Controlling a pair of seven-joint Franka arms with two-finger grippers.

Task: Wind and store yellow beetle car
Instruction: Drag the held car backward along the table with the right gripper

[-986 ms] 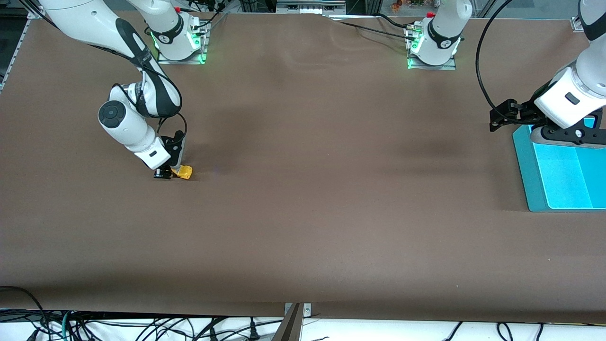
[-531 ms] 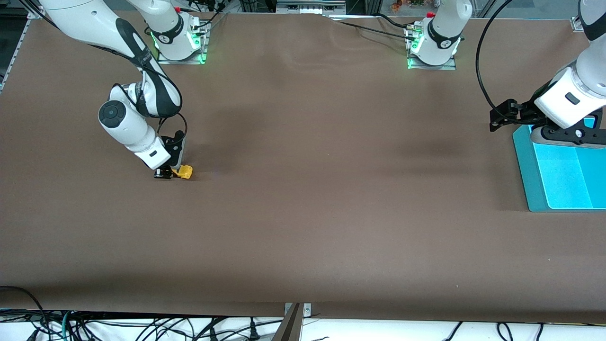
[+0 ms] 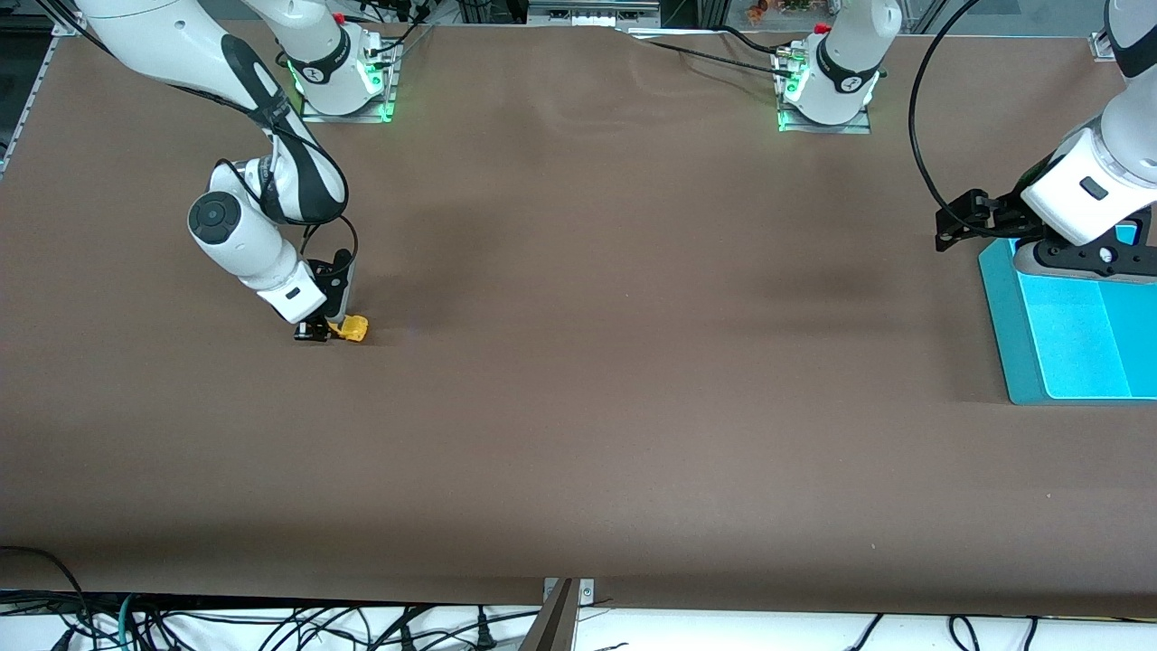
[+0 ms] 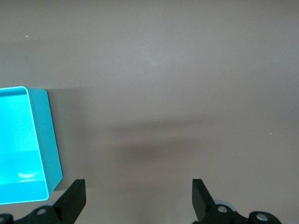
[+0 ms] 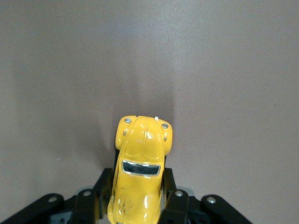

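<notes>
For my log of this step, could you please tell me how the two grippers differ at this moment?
The right gripper is shut on the yellow beetle car, while the left gripper is open and holds nothing. The right gripper is down at the brown table toward the right arm's end, whereas the left gripper hangs above the edge of the teal bin at the left arm's end, waiting. Both have black two-finger jaws.

No text, label, brand or number can be read on anything here.
</notes>
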